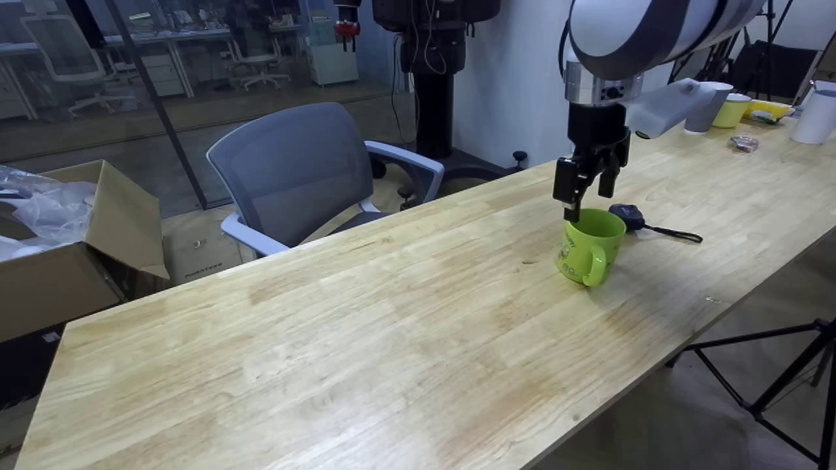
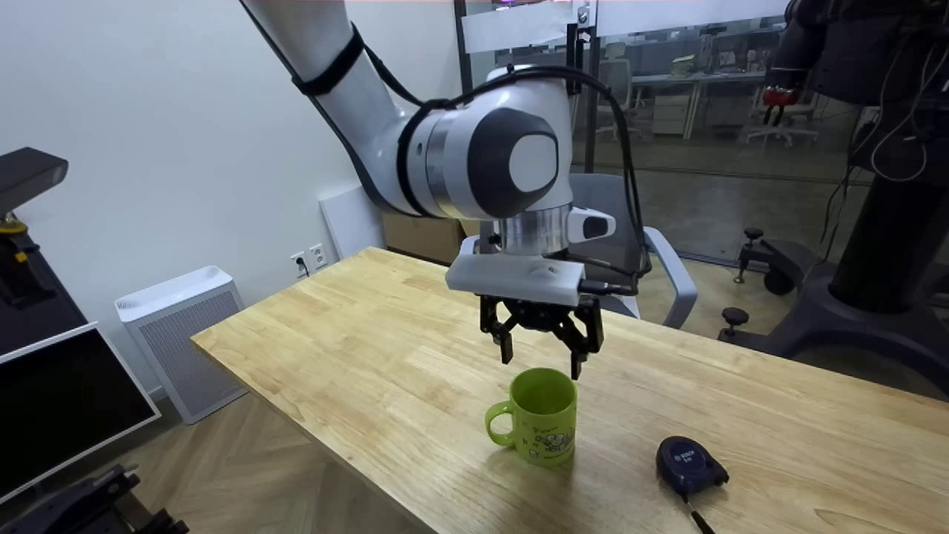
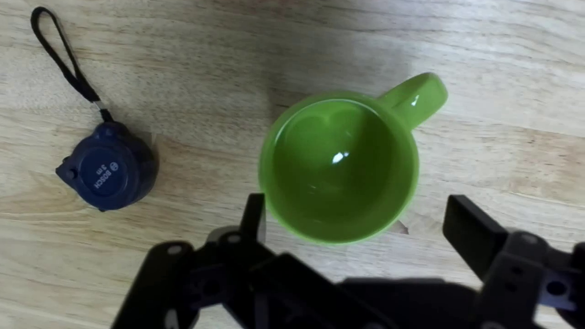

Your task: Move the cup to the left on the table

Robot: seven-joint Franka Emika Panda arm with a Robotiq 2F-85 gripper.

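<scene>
The lime-green cup (image 1: 591,251) stands upright on the light-wood table (image 1: 326,346); both also show in an exterior view, the cup (image 2: 545,426) and the table (image 2: 348,348). In the wrist view I look down into the cup (image 3: 338,169), and its inside is bare. Its handle points to the upper right there. My gripper (image 1: 589,201) is open and empty, pointing down just above the cup's rim; it also shows in an exterior view (image 2: 542,365). In the wrist view the fingertips (image 3: 356,203) are spread wider than the cup, and the cup sits nearer the left finger.
A dark blue tape measure (image 2: 691,469) with a black strap lies beside the cup; it also shows in the wrist view (image 3: 109,169). A white cup (image 1: 815,117), a yellow-green cup (image 1: 731,111) and a yellow bowl (image 1: 769,109) stand at the far end. A chair (image 1: 294,170) is against the table edge.
</scene>
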